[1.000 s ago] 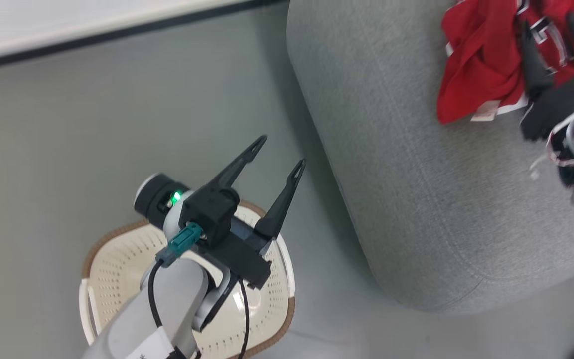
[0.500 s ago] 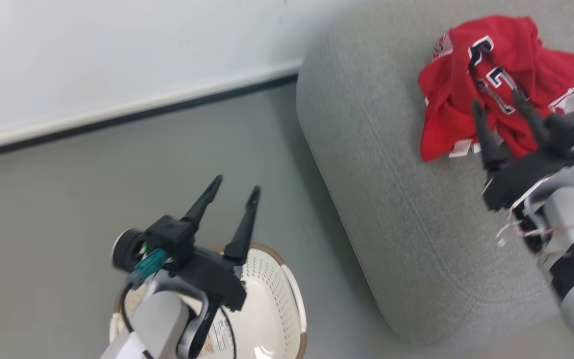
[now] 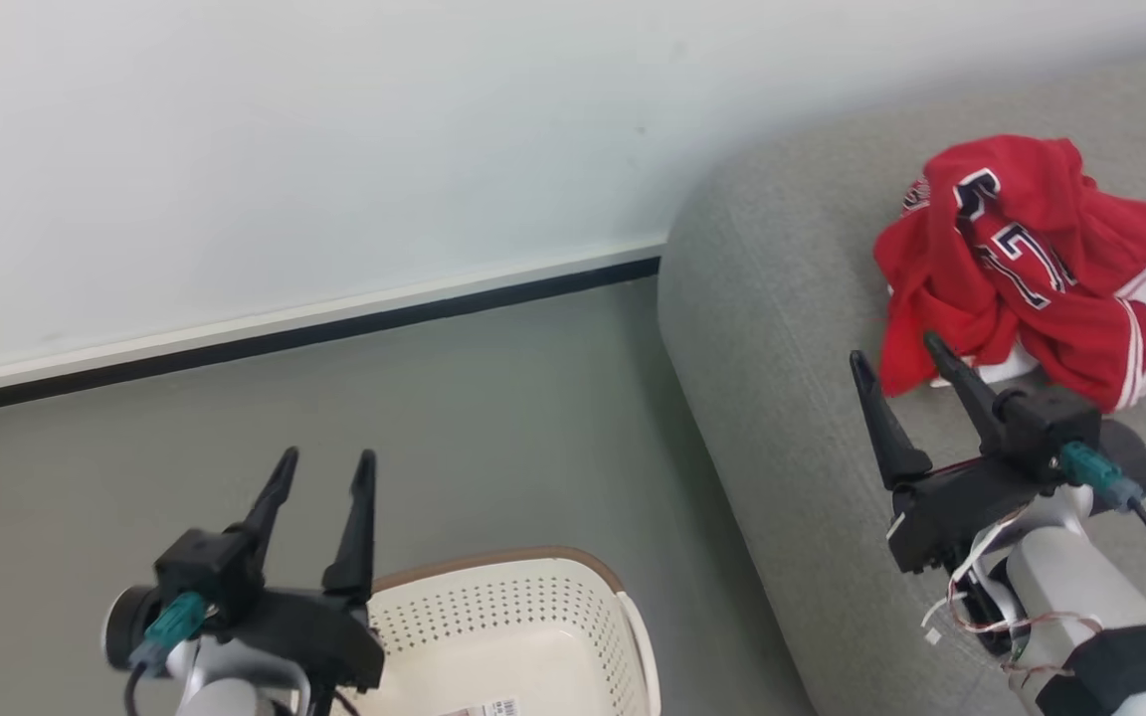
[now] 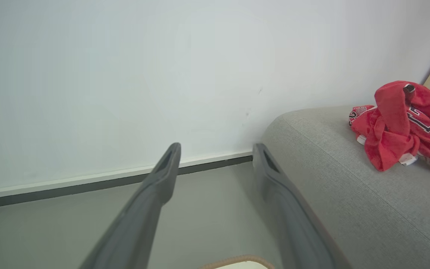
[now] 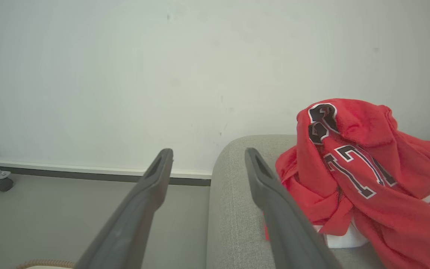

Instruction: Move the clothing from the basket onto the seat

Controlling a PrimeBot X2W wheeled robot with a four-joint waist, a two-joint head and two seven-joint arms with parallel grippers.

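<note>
Seen from the robot's head: a crumpled heap of bright red clothing (image 3: 1021,273) with white trim and black-and-white numerals lies on top of the light-grey seat (image 3: 792,328), toward 2 o'clock in the picture.

The right gripper (image 3: 893,348) sits at about 4 o'clock, over the seat. Its two dark fingers are spread apart with nothing between them, and their tips point toward 12. One tip overlaps the heap's near edge in this view; whether it touches the fabric cannot be told.

The cream perforated basket (image 3: 493,612) with a brown rim is at 6 o'clock, cut off by the bottom edge. It stands on the grey floor (image 3: 483,398), with a strip of floor between it and the seat. A small printed label (image 3: 488,708) shows on its bottom.

The left gripper (image 3: 327,454) is at 7 o'clock, just beside the basket's left rim. Its fingers are also parted and empty, pointing toward 12 at a pale wall (image 3: 334,149) edged by a dark baseboard (image 3: 334,326).

From the left wrist, the parted fingers frame wall and baseboard — the red heap on the seat lies off at 3 o'clock, well apart.

From the right wrist, the clothing is close at 4 o'clock, just beside the right-hand finger, numerals facing the camera
</note>
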